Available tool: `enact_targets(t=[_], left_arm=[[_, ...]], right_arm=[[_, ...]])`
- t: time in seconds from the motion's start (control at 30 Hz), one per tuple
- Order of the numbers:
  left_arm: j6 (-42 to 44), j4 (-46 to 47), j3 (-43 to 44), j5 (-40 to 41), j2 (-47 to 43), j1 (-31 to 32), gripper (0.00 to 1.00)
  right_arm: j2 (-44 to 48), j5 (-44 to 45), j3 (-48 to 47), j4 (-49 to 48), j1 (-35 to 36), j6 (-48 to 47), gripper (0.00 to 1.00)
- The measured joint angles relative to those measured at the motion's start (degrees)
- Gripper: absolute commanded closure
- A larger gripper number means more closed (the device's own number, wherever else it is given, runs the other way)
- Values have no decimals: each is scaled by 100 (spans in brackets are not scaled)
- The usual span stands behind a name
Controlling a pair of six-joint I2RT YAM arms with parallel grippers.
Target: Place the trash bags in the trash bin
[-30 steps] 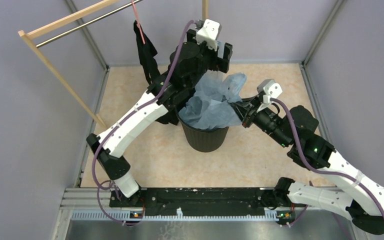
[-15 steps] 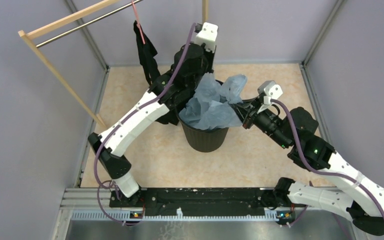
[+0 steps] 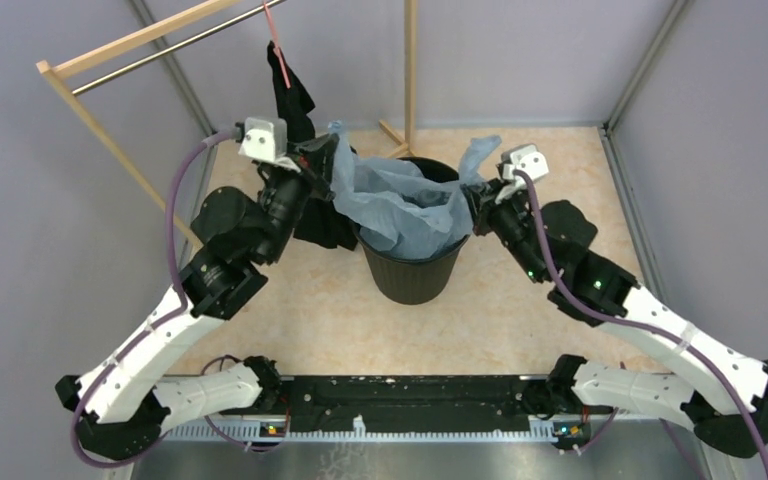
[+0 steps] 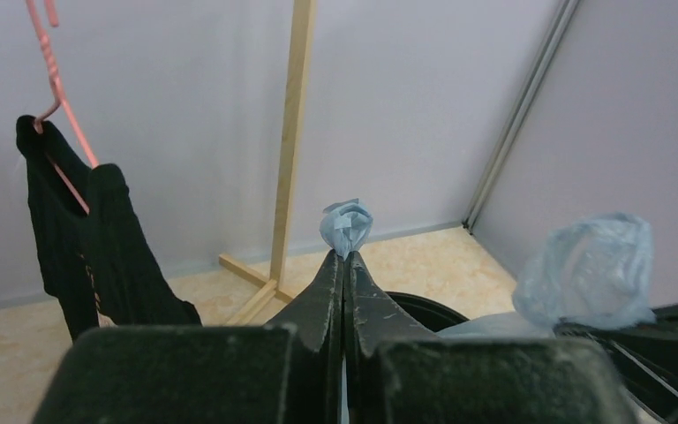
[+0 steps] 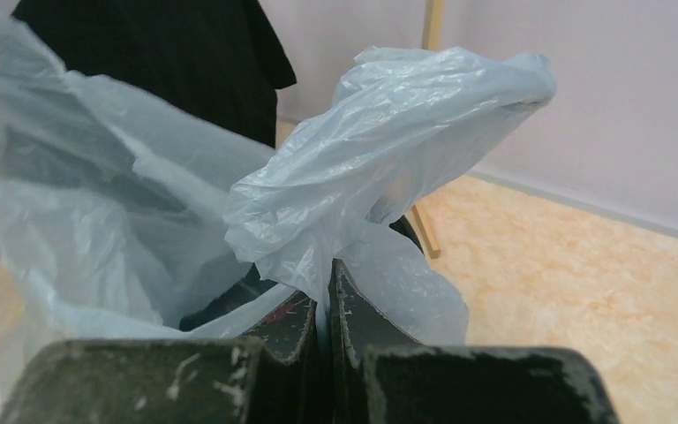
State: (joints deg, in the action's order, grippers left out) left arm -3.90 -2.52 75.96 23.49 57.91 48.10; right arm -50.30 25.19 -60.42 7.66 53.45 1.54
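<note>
The pale blue, wrinkly trash bag hangs stretched over the mouth of the black ribbed trash bin, its middle sagging inside. My left gripper is shut on the bag's left edge, to the left of and above the rim. In the left wrist view a tuft of film sticks out past the closed left gripper. My right gripper is shut on the bag's right edge by the bin's right rim. In the right wrist view film bunches above the closed right gripper.
A black garment hangs from a pink hanger on a wooden rack, just behind my left gripper. A wooden post stands behind the bin. Grey walls enclose the beige floor on three sides.
My left gripper shut on the bag's edge and swung from behind the bin to its left, pulling the film wide. The right gripper shifted slightly back, still holding.
</note>
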Motion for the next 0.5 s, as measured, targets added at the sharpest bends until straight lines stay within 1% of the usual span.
enact_targets(t=[0.13,0.23,0.33,0.4,0.5], left_arm=[[-232,299,-584,13,-334,-7,100],[-417,278,-992,9,-339,-7,100],[-533,92,-1309,-33,-216,-7,100],[-590,-111,-1495,-98,-168,-7,100],[-671,-273,-1659,-232,-151,-7,100]], right_arm=[[-638,-11,-297,-236,-199,-35,100],[-914,-173,-310,-264,-341,57,96],[-960,-378,-127,-293,-363,195,90],[-946,-455,9,-289,-365,260,80],[-894,-470,131,-186,-369,275,62]])
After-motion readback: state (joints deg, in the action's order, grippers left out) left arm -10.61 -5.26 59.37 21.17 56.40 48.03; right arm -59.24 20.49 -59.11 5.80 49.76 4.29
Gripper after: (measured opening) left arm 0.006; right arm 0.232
